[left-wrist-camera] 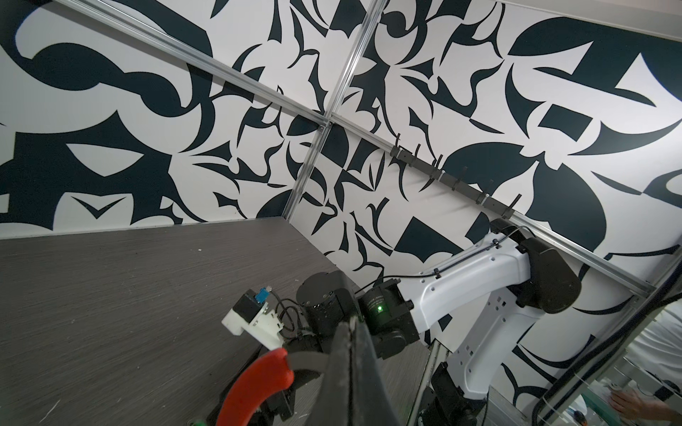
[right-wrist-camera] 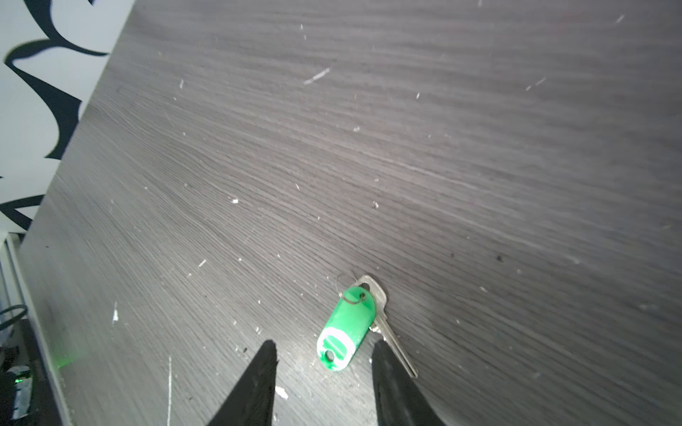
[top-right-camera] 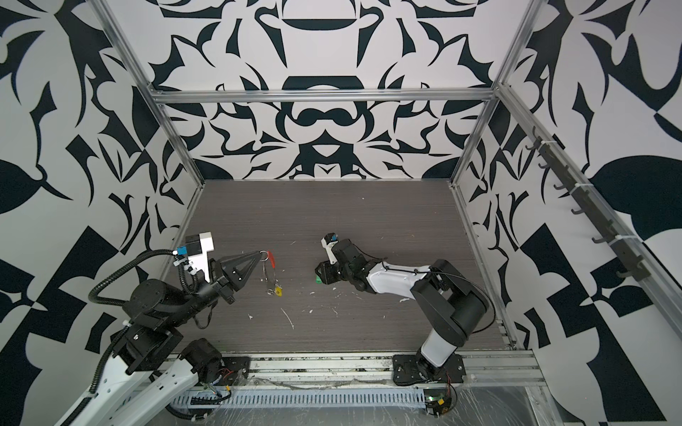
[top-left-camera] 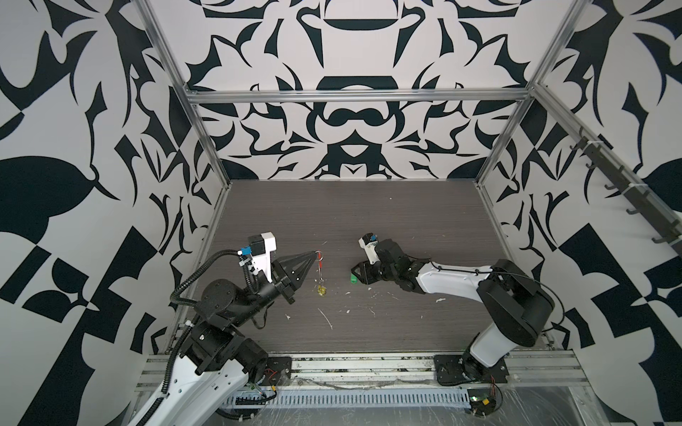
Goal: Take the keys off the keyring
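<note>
My left gripper (top-left-camera: 314, 253) (top-right-camera: 259, 253) is shut on the keyring (top-left-camera: 320, 269) and holds it above the table. In the left wrist view the keyring's grey wire (left-wrist-camera: 306, 359) runs into the closed jaws beside its red sleeve (left-wrist-camera: 258, 383). A yellow key (top-left-camera: 321, 291) (top-right-camera: 277, 292) hangs from the bottom of the loop, close to the tabletop. The green key (right-wrist-camera: 347, 328) (top-left-camera: 354, 279) lies flat on the table, off the keyring, with a silver blade (right-wrist-camera: 393, 339) beside its tag. My right gripper (right-wrist-camera: 324, 346) (top-left-camera: 356, 271) stands open just over it, one finger on each side.
White flecks (top-left-camera: 326, 319) litter the dark wood tabletop (top-left-camera: 369, 221). Patterned walls with aluminium posts (top-left-camera: 217, 162) close in the back and both sides. A black hook rail (top-left-camera: 609, 173) runs along the right wall. A slotted cable duct (top-left-camera: 350, 400) lies along the front edge.
</note>
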Controlling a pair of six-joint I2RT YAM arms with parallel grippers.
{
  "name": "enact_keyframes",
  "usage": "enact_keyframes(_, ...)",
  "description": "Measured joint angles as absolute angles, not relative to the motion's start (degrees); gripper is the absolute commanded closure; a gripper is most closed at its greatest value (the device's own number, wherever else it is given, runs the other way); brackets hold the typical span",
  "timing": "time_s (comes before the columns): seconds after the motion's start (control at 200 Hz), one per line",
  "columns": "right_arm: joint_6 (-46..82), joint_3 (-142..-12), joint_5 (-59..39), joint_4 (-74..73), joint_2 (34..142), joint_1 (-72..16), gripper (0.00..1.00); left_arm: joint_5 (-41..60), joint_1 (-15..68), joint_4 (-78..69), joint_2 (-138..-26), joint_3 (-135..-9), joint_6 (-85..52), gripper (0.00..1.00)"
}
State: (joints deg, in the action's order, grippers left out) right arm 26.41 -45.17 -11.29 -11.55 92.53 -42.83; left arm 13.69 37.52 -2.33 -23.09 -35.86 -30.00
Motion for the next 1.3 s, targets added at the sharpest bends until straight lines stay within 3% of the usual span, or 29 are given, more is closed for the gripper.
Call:
enact_keyframes(0.415,25.10,-45.17,-17.02,-13.19,71.09,-42.81,0.53,13.72,37.52,-2.35,-24.51,-36.10,-30.02,1.00)
enact_keyframes(0.63,23.42,-45.17,-21.21,-14.24,65.06,-45.28,0.52,13.63,37.52,-2.44,-26.76,-37.80,-30.00,1.00)
enact_keyframes(0.91,19.03,-48.16,-22.98,-13.56,61.52,-51.62,0.45,12.88,37.52,-3.46,-29.19,-39.16,-30.02,1.00)
enact_keyframes(1.3,10.70,-57.43,-20.67,-10.48,64.64,-57.67,0.44,12.86,37.52,-5.26,-30.50,-39.16,-30.57,1.00)
